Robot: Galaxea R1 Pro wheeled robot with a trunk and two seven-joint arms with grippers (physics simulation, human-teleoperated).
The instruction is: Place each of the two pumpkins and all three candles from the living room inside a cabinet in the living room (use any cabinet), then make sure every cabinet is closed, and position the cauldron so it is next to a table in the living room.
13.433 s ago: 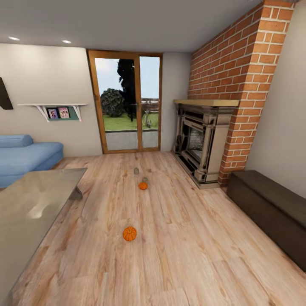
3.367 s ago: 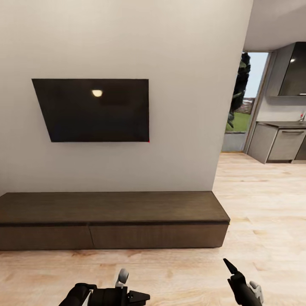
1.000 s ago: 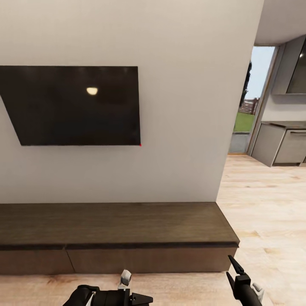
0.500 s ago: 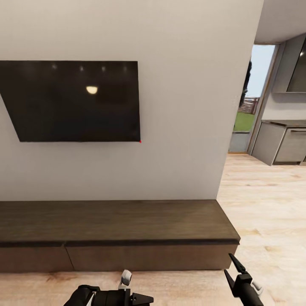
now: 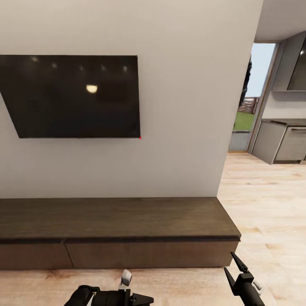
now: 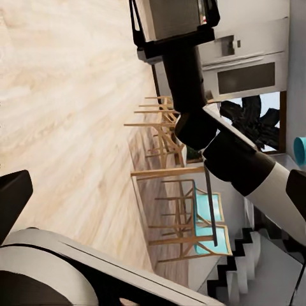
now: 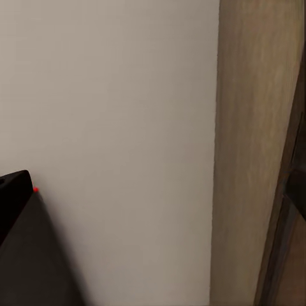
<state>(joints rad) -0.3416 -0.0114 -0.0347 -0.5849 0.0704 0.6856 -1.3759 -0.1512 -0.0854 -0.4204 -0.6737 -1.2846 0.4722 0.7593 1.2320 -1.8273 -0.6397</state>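
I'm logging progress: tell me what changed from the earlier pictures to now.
The head camera turned away from the fireplace and the pumpkins on the floor, and now faces the cabinet under the wall TV, having drawn nearer lately. Nothing was picked up or let go. The cabinet fronts stay shut; the left claw and right claw remain low and empty.

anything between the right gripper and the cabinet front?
Nothing: head view shows bare wood floor between the right gripper and the cabinet.
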